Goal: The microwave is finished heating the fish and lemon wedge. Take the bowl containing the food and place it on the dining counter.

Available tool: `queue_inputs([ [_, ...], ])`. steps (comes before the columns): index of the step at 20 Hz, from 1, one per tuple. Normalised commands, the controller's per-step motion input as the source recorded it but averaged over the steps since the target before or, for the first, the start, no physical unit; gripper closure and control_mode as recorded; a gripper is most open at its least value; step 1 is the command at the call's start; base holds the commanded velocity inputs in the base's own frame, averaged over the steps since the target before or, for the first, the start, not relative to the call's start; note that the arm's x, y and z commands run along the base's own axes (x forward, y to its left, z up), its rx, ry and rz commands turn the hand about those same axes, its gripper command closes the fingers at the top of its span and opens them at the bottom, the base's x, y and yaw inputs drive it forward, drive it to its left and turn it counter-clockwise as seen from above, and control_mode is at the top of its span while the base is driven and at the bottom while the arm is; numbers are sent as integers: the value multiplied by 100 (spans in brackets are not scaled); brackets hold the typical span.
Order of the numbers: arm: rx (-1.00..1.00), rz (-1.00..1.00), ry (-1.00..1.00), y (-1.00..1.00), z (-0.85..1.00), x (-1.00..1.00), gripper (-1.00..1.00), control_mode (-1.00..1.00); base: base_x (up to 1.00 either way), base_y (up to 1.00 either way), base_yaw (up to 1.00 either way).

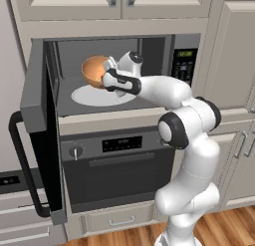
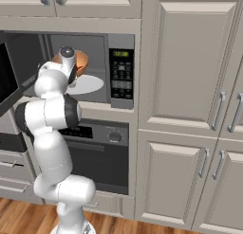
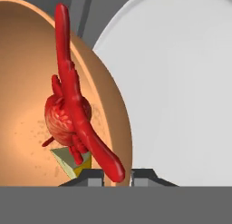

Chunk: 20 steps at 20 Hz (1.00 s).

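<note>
Fingertips of your pincer sit at the bottom of the hand view, closed on the rim of the bowl, 1 tip inside the wall and 1 outside. Just beyond the tips, inside the bowl, lies the lemon wedge, pale and yellowish, with the fish above it, a red elongated piece leaning up along the inner wall. Past the outer tip spreads the white turntable plate.

From the left base view the bowl looks tilted and raised off the turntable plate, inside the microwave, whose door hangs wide open to the pincer's left.

To do this step well, judge the grip first: a pinch on 1 side of the rim lets the bowl sag, so level your wrist before you withdraw, or the fish could slide out. Pull straight back toward the robot, low enough to miss the cavity's top edge and clear of the door. Move slowly; the glossy wall may slip between the tips. Only once clear should you turn for the dining surface.
</note>
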Motion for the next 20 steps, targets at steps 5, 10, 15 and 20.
queue_inputs([
  [5, 0, 0, 0, -17, 0, -53, 100, -100, 0, 0, 0],
  [10, 1, 0, -5, -39, 1, -94, 100, -100, 0, 0, 0],
  [15, 4, -1, 0, -41, 31, -100, 100, -100, 0, 0, 0],
  [20, 0, -6, 7, -23, 74, -100, 100, -100, 0, 0, 0],
])
